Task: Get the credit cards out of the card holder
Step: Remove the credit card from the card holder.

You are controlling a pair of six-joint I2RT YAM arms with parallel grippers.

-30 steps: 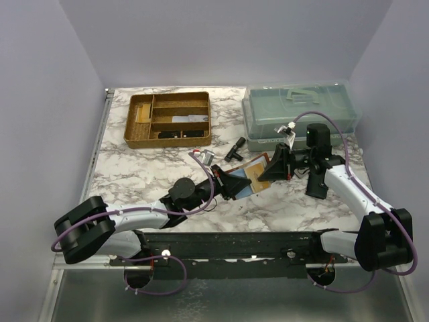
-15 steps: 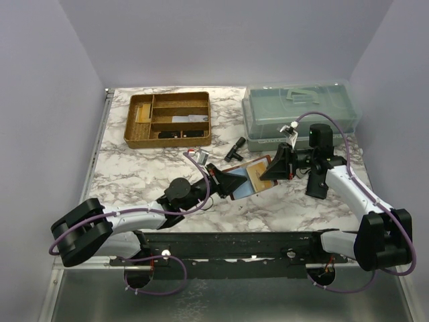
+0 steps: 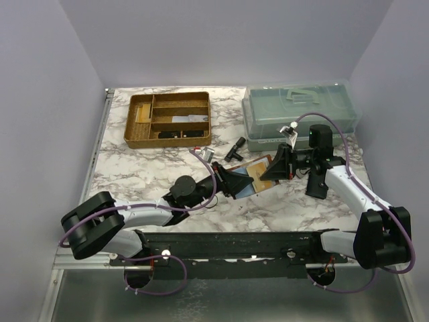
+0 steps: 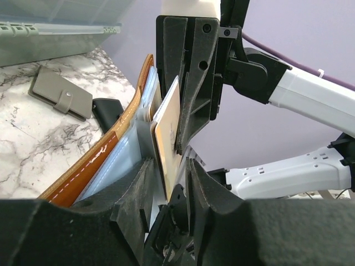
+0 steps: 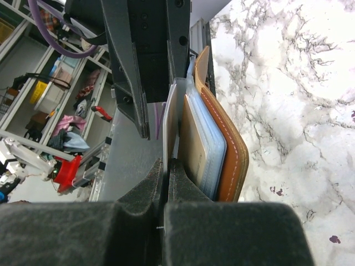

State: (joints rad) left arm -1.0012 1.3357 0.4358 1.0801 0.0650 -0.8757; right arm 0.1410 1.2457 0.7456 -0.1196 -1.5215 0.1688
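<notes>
The reddish-brown card holder (image 3: 258,160) hangs open above the table between my two grippers. A tan card (image 3: 258,174) and a light blue card (image 3: 247,190) show inside it. My right gripper (image 3: 273,168) is shut on a thin pale leaf at the holder's far edge (image 5: 166,163); the leather cover (image 5: 233,160) and a tan card (image 5: 191,144) stand beside its fingers. My left gripper (image 3: 231,180) is at the near edge. Its jaws (image 4: 169,163) stand apart around the edge of a tan card (image 4: 166,133), with a gap on the right side. The holder's cover (image 4: 105,160) lies to the left.
A gold-brown divided tray (image 3: 169,119) stands at the back left and a clear lidded box (image 3: 298,114) at the back right. A small black object (image 3: 234,147) lies behind the holder. A grey pouch (image 4: 60,97) and a black pouch (image 4: 108,111) lie on the marble.
My left gripper drew back a little to the left, then came right again onto the holder's near edge. My right gripper has kept its hold in place.
</notes>
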